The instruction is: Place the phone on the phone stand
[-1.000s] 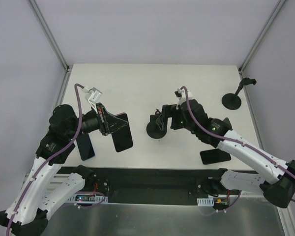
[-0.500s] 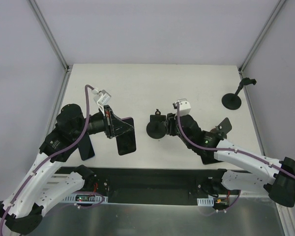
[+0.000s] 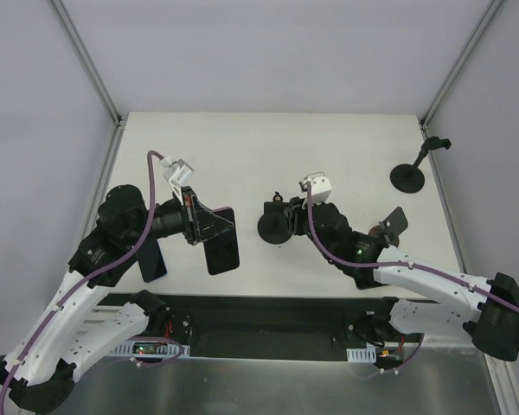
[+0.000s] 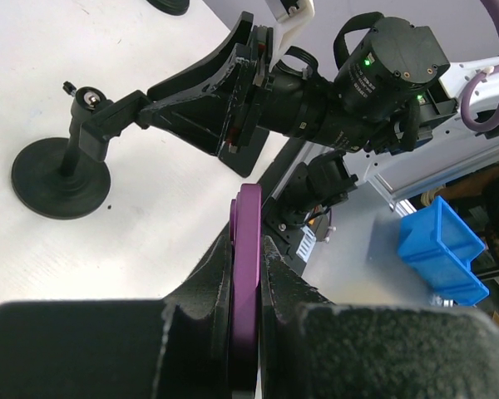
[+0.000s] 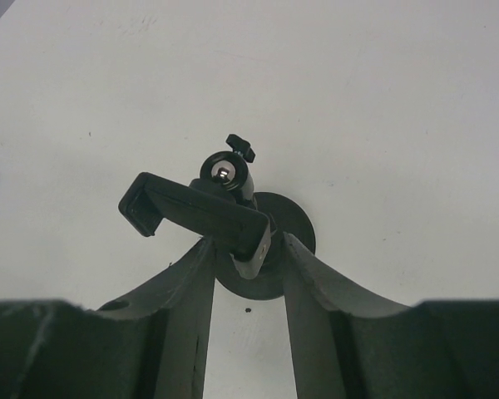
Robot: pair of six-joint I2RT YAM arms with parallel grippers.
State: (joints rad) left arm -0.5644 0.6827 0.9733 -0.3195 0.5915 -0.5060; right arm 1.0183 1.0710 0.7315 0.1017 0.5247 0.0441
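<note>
My left gripper [image 3: 209, 226] is shut on a phone [image 3: 225, 246] with a black face and a purple edge [image 4: 249, 208], held on edge above the table left of centre. The black phone stand [image 3: 272, 229] stands mid-table on a round base [image 4: 58, 174], a short way to the phone's right. My right gripper [image 3: 290, 216] reaches it from the right. In the right wrist view its fingers [image 5: 191, 274] sit on either side of the stand's clamp bracket [image 5: 195, 208] and are closing on it.
A second black stand [image 3: 408, 173] stands at the back right by the wall post. Another dark phone [image 3: 151, 259] lies on the table under my left arm. The black base rail [image 3: 259, 324] runs along the near edge.
My right gripper has moved in on the stand and its fingers have drawn together around the clamp. My left arm carried the phone slightly right, then held still.
</note>
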